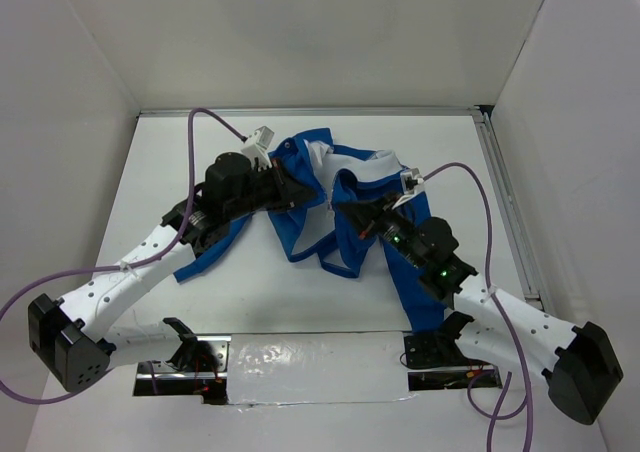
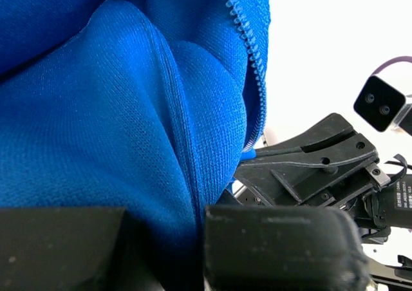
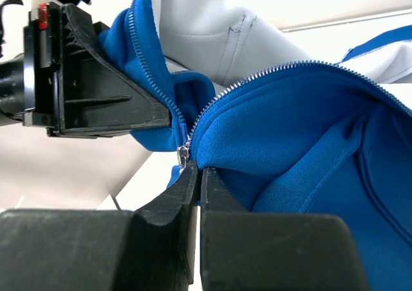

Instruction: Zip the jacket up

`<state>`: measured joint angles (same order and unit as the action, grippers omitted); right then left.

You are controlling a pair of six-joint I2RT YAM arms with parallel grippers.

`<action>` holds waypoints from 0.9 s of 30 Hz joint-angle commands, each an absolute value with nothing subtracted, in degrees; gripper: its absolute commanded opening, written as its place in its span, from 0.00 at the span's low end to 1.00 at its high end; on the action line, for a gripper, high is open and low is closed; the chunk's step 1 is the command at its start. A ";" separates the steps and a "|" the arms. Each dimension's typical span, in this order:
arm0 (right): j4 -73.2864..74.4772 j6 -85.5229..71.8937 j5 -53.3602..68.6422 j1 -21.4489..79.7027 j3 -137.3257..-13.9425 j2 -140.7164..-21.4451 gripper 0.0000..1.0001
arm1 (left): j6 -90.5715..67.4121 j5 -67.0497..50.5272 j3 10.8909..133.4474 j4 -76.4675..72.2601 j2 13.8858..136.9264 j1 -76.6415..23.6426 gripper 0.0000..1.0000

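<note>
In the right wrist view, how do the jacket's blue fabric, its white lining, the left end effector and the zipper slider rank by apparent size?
Largest first:
1. blue fabric
2. white lining and left end effector look alike; differing nearness makes ranking unsure
3. zipper slider

Bright blue jacket [image 1: 300, 224] — white lining [image 3: 212, 27]

You have no text, brand or number you can read here: the only print is a small white label [image 2: 402, 191] on the right arm [image 2: 386, 208], at three o'clock in the left wrist view, too blurred to make out.
</note>
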<state>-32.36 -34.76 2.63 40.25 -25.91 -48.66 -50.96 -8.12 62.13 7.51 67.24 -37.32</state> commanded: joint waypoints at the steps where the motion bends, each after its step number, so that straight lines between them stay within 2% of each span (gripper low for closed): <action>1: -33.57 -34.36 3.52 40.69 -29.27 -49.66 0.00 | -49.22 -6.94 63.90 4.39 65.66 -37.79 0.00; 27: -35.24 -34.45 2.37 40.69 -28.92 -48.52 0.00 | -50.10 -8.69 63.46 4.14 67.06 -37.97 0.00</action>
<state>-32.16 -34.85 2.81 40.25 -26.65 -50.02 -51.00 -8.14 62.11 7.55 67.31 -37.69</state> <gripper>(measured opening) 0.023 0.168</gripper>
